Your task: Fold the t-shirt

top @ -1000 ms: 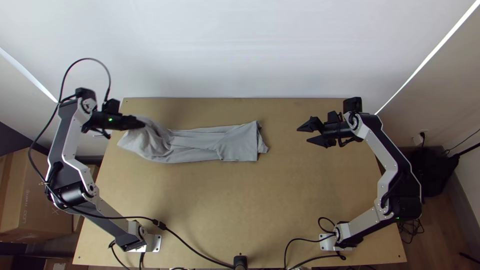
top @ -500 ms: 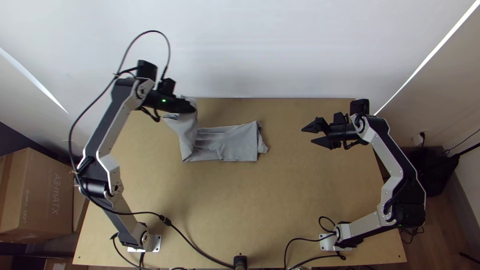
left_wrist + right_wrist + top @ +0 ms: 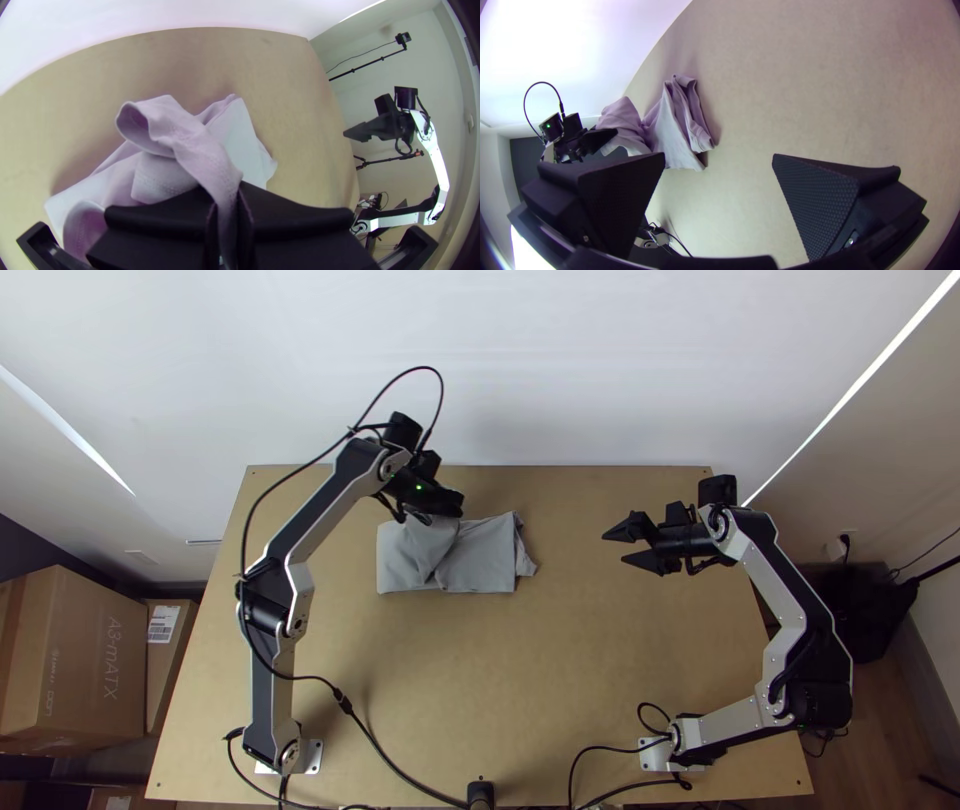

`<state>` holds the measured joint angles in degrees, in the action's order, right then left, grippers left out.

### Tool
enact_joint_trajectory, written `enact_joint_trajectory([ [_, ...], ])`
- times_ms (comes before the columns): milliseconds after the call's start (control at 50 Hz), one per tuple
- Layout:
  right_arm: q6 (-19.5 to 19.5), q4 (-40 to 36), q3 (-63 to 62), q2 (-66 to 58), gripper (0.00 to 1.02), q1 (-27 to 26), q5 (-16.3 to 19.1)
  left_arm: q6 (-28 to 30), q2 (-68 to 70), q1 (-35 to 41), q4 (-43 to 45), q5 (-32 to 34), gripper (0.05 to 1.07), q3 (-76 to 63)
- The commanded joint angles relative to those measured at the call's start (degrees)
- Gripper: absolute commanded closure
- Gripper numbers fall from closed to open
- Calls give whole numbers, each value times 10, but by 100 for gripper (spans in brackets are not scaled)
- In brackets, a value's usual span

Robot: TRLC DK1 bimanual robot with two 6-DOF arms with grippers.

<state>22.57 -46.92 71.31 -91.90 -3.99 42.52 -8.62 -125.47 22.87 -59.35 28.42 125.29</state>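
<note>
1. T-shirt (image 3: 487,558), folded and partly lifted, sits near the tabletop's (image 3: 560,680) far edge; its long axis runs side to side, loose end toward my right arm.
2. I have its raised part pinched in my left gripper (image 3: 456,510), which hides some cloth.
3. Tabletop separates it from my right gripper (image 3: 614,547), spread wide.

Your top view looks steeply down from high over the table's (image 3: 600,670) near edge. Your left wrist view looks from close over the shirt (image 3: 485,560) across to the right arm (image 3: 805,595); your right wrist view faces shirt and left arm (image 3: 320,510) from farther off, and all three views share the shirt
</note>
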Motion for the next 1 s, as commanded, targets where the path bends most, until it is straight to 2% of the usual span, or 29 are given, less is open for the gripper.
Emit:
enact_joint_trajectory([
  [0,16,3,-24,23,4,-2,5,-30,-30,25,28,-3,105,29],
  [120,20,8,-36,32,4,-3,5,-40,-63,56,50,-16,104,46],
  [140,20,8,-40,35,4,-3,5,-44,-67,62,58,-16,99,47],
  [160,20,9,-42,37,4,-3,5,-45,-72,68,64,-16,86,47],
  [180,20,10,-45,38,4,-2,4,-46,-74,74,70,-15,65,47],
  [220,27,18,-55,43,4,0,3,-49,-77,86,89,-15,17,47],
  [240,28,22,-58,44,4,2,3,-54,-78,93,102,-15,6,48],
  [260,31,27,-64,45,4,4,2,-61,-79,98,120,-14,10,48],
  [380,45,68,-99,47,4,31,-9,-91,-70,125,207,-12,10,49],
  [580,46,103,-113,45,4,73,-38,-131,-16,136,267,-12,10,55],
  [700,42,111,-100,31,4,90,-49,-126,14,137,256,-13,10,43],
  [880,44,110,-60,17,4,98,-48,-93,15,121,177,-14,10,38],
  [980,45,110,-43,8,4,104,-49,-94,19,113,147,-15,10,37],
])
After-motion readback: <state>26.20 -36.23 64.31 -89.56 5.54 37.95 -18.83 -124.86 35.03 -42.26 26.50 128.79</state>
